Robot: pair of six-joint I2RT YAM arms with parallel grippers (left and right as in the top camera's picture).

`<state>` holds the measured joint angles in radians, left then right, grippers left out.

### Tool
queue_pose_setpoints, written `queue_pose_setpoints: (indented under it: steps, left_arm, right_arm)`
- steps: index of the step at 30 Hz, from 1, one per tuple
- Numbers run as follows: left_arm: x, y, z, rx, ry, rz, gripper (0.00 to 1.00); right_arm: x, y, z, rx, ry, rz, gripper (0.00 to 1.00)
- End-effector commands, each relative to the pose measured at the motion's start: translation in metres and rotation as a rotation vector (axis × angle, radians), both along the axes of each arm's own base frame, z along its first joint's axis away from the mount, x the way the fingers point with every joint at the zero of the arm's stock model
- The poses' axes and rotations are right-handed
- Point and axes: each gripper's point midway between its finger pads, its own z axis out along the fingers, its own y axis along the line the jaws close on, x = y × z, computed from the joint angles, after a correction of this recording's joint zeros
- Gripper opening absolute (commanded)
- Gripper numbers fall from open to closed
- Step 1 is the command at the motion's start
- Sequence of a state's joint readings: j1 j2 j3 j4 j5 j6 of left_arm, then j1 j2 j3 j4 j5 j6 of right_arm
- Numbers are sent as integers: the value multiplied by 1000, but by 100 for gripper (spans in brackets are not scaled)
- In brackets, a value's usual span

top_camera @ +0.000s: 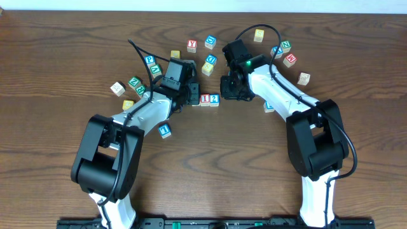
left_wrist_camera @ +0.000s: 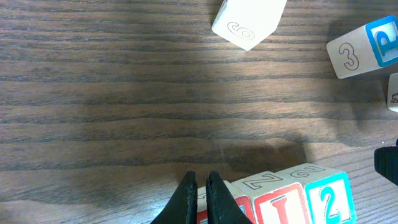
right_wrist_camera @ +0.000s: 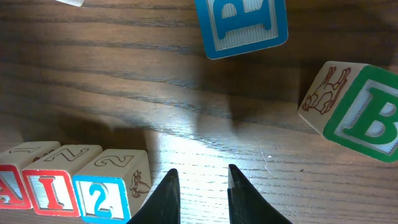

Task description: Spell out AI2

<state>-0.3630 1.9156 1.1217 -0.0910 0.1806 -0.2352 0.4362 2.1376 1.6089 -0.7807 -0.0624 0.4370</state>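
With the wooden cubes, seemingly a red A (right_wrist_camera: pixel 9 188), red I (right_wrist_camera: pixel 53 191) and blue 2 (right_wrist_camera: pixel 99 199), touching in a row mid-table, I should lift the pinched-closed left gripper (left_wrist_camera: pixel 201 178) and parted, empty right gripper (right_wrist_camera: pixel 203 172) straight up.

White arms (top_camera: pixel 282 89), black joints (top_camera: pixel 105 156), cables (top_camera: pixel 272 39)

The brown wooden table (top_camera: pixel 57 57) carries a touching row of blocks (right_wrist_camera: pixel 56 190) reading A, I, 2, with loose blocks (top_camera: pixel 117 88) scattered around.

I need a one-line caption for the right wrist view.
Open right gripper beside the A-I-2 block row on the wooden table.
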Motion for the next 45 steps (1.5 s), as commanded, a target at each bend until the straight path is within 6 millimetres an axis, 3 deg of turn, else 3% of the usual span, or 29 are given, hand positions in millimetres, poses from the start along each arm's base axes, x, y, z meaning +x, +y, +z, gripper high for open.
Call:
queue_pose_setpoints:
  steps: [1, 12, 17, 22, 28, 32, 45]
  left_arm:
    - [3, -1, 1, 12, -9, -10, 7]
    - [14, -1, 11, -3, -61, -4, 8]
    - [24, 21, 40, 17, -121, 69, 7]
    - [12, 54, 61, 58, -86, 193, 7]
    - [-12, 67, 36, 64, 53, 282, 7]
    - [-16, 68, 20, 59, 100, 319, 7]
    - [-16, 68, 14, 64, 112, 320, 7]
  right_arm:
    - [4, 1, 7, 1, -21, 0, 21]
    - [4, 2, 7, 1, -21, 0, 21]
    - [5, 2, 7, 3, -24, 0, 21]
    - [4, 4, 7, 5, -26, 3, 20]
    - [2, 14, 8, 11, -37, 19, 19]
    - [1, 16, 8, -2, -43, 24, 19]
    - [-5, 26, 4, -7, -46, 47, 20]
